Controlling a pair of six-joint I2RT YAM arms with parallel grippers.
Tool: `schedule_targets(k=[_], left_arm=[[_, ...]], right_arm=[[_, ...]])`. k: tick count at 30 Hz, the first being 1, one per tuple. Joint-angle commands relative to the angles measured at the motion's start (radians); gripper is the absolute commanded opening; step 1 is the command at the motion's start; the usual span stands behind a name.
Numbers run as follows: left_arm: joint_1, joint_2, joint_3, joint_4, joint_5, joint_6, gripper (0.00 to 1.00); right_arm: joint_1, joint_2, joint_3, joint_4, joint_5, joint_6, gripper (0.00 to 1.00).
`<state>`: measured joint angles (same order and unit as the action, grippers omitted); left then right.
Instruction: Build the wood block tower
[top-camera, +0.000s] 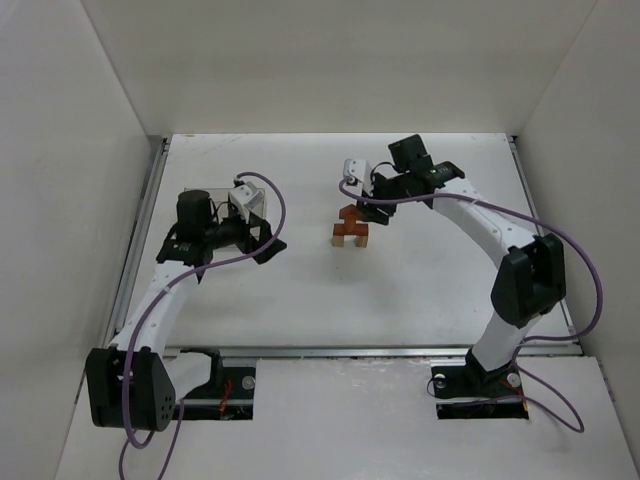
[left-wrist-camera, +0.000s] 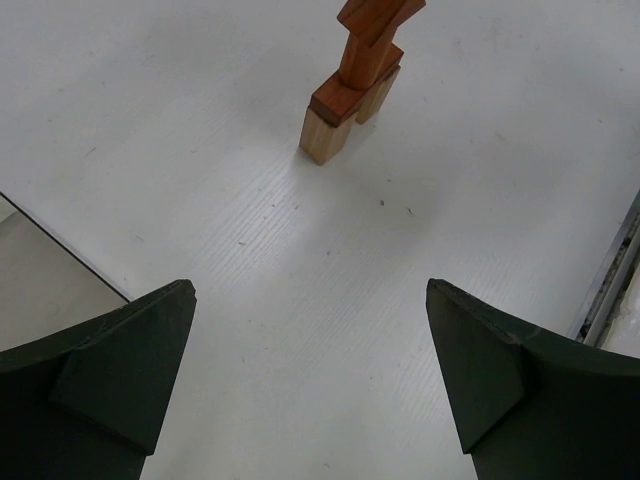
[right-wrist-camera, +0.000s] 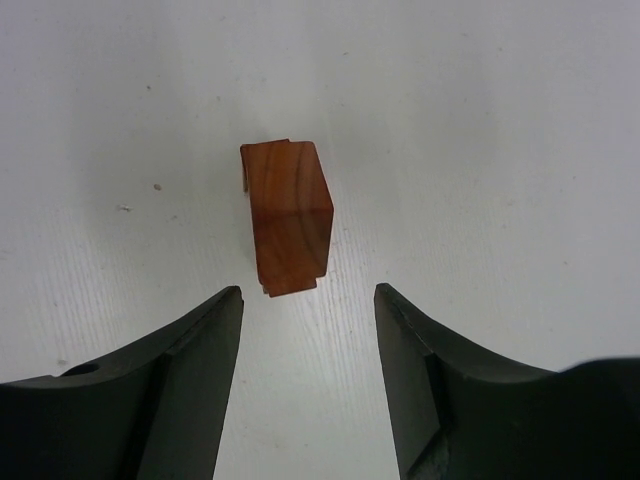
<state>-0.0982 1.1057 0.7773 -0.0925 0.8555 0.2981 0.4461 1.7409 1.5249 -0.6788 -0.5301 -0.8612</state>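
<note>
Near edge: both arm bases sit bolted at the front of the white table (top-camera: 300, 310).
Left gripper: the left gripper (left-wrist-camera: 310, 290) hangs well above bare tabletop with its jaws spread wide and nothing between them. It faces the tower from the left and is well apart from it.
Tower: the wood block tower (top-camera: 352, 228) stands on its own at mid-table, slightly right of centre, touching neither arm.
Base: two light tan blocks (left-wrist-camera: 325, 135) stand side by side as legs, with a reddish-brown bar (left-wrist-camera: 338, 100) lying across them.
Upper courses: more reddish-brown pieces rise above the bar; the left wrist view cuts off the highest one.
Right gripper: the right gripper (right-wrist-camera: 308, 292) hovers above the tower with its jaws parted and empty. Seen from overhead, the top block (right-wrist-camera: 290, 215) lies just beyond both fingertips, clear of them.
</note>
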Motion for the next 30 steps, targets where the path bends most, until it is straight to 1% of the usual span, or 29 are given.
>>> schedule_targets(k=[1, 4, 6, 7, 9, 10, 11, 12, 13, 14, 15, 17, 18, 19, 22, 24, 25, 26, 28, 30], left_arm=[[0.002, -0.044, -0.010, 0.042, -0.006, 0.019, 1.00], [0.002, -0.066, -0.010, 0.042, -0.018, 0.010, 1.00], [0.002, -0.087, -0.021, 0.042, -0.056, -0.017, 1.00], [0.002, -0.087, -0.021, 0.042, -0.056, -0.017, 1.00], [0.002, -0.128, -0.033, 0.065, -0.110, -0.051, 1.00], [0.002, -0.153, -0.044, 0.065, -0.166, -0.075, 1.00], [0.002, -0.153, -0.044, 0.079, -0.203, -0.076, 1.00], [0.002, -0.176, -0.053, 0.079, -0.246, -0.105, 1.00], [0.002, -0.188, -0.053, 0.088, -0.294, -0.117, 1.00], [0.002, -0.201, -0.053, 0.088, -0.346, -0.128, 1.00], [0.002, -0.225, -0.067, 0.097, -0.457, -0.128, 1.00], [0.002, -0.248, -0.076, 0.106, -0.576, -0.152, 1.00], [0.002, -0.259, -0.088, 0.106, -0.635, -0.152, 1.00], [0.002, -0.283, -0.104, 0.118, -0.744, -0.162, 1.00], [0.002, -0.325, -0.127, 0.142, -0.898, -0.171, 1.00], [0.002, -0.336, -0.127, 0.142, -0.934, -0.171, 1.00], [0.002, -0.351, -0.141, 0.142, -0.952, -0.171, 1.00], [-0.011, -0.360, -0.156, 0.142, -0.963, -0.171, 1.00], [-0.020, -0.377, -0.177, 0.152, -0.963, -0.171, 1.00], [-0.029, -0.405, -0.213, 0.163, -0.973, -0.171, 1.00]], right_arm=[[-0.001, -0.104, 0.007, -0.020, 0.024, -0.007, 0.61], [-0.001, -0.171, -0.003, -0.062, 0.036, -0.007, 0.61], [-0.023, -0.234, -0.015, -0.073, 0.088, 0.043, 0.61], [-0.023, -0.254, -0.016, -0.073, 0.088, 0.044, 0.61], [-0.046, -0.299, -0.016, -0.073, 0.146, 0.125, 0.61], [-0.059, -0.354, -0.032, -0.035, 0.229, 0.205, 0.61], [-0.060, -0.386, -0.051, 0.007, 0.229, 0.265, 0.62], [-0.069, -0.420, -0.074, 0.057, 0.389, 0.333, 0.62], [-0.069, -0.454, -0.125, 0.112, 0.498, 0.409, 0.64], [-0.069, -0.516, -0.150, 0.222, 0.628, 0.494, 1.00], [-0.078, -0.546, -0.173, 0.267, 0.917, 0.654, 1.00], [-0.101, -0.599, -0.224, 0.314, 1.198, 0.793, 1.00], [-0.110, -0.648, -0.239, 0.314, 1.310, 0.898, 1.00], [-0.110, -0.674, -0.255, 0.302, 1.441, 0.928, 1.00], [-0.122, -0.791, -0.315, 0.242, 1.531, 1.017, 1.00], [-0.122, -0.852, -0.335, 0.190, 1.544, 1.076, 1.00], [-0.122, -0.915, -0.351, 0.189, 1.544, 1.096, 1.00], [-0.122, -0.947, -0.361, 0.177, 1.486, 1.096, 1.00], [-0.122, -1.033, -0.406, 0.177, 1.426, 1.096, 1.00], [-0.122, -1.073, -0.434, 0.177, 1.368, 1.105, 1.00]])
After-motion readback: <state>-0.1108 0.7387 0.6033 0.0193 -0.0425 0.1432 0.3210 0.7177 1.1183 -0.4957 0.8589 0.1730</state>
